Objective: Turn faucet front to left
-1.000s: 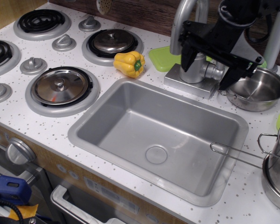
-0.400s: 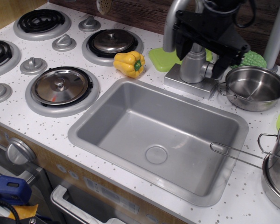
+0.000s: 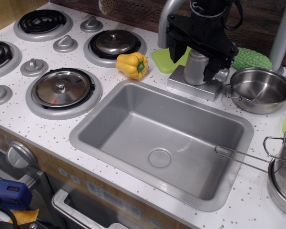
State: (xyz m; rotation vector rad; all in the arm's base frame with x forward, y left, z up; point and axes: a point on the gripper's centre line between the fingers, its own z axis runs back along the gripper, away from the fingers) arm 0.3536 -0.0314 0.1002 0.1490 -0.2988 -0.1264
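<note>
Single view: the faucet (image 3: 196, 71) stands on its base plate behind the sink (image 3: 109, 138), at the back rim. Black gripper (image 3: 196, 44) sits against the faucet's body and spout; its jaws are spread, not clamped. Yellow pepper (image 3: 132, 65) left of the faucet, steel bowl (image 3: 260, 89) right.

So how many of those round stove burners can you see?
4: back-left coil burner, another coil burner cut off at the left edge, lidded burner behind the pepper, lidded burner beside the sink.
</note>
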